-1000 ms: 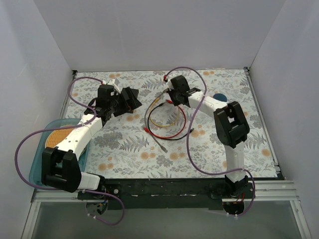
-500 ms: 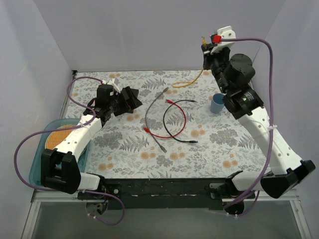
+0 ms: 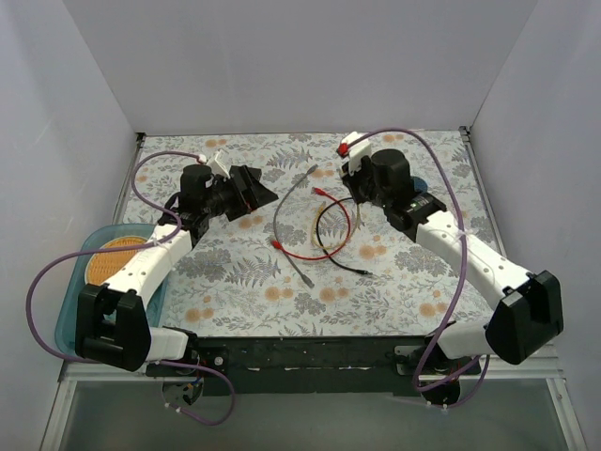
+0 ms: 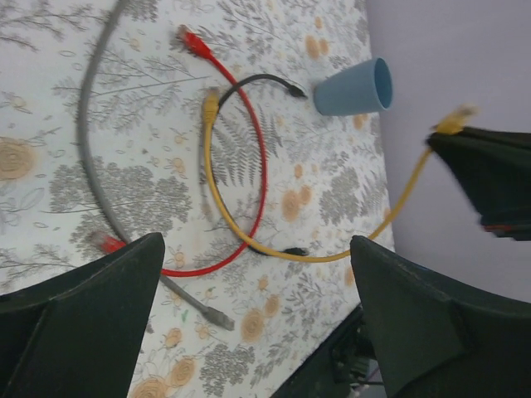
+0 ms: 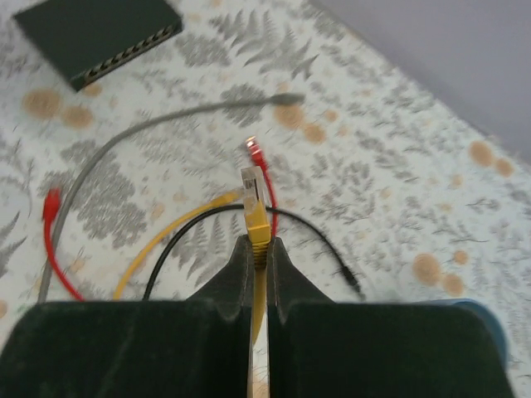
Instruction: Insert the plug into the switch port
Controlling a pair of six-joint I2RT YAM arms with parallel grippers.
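My right gripper (image 5: 258,245) is shut on the boot of a yellow cable's clear-tipped plug (image 5: 255,199), which sticks out ahead of the fingers above the floral mat. The flat black switch box (image 5: 99,37) lies at the far left of the right wrist view, with a row of ports along its near edge. In the top view the right gripper (image 3: 354,193) is near the mat's middle. The left gripper (image 3: 249,193) is wide open and empty where the box lies; I cannot separate them there. The left wrist view shows its spread fingers (image 4: 91,307) and the yellow plug (image 4: 452,123).
Red (image 3: 310,252), black (image 3: 329,235) and grey (image 3: 282,211) cables lie looped mid-mat under the yellow cable (image 4: 249,240). A blue cup (image 4: 353,87) stands behind the right arm. A teal tray (image 3: 70,282) with an orange disc sits at the left edge.
The right arm, raised high at the back right with the yellow plug half a second ago, has come down over the mat's middle. The left arm has barely moved.
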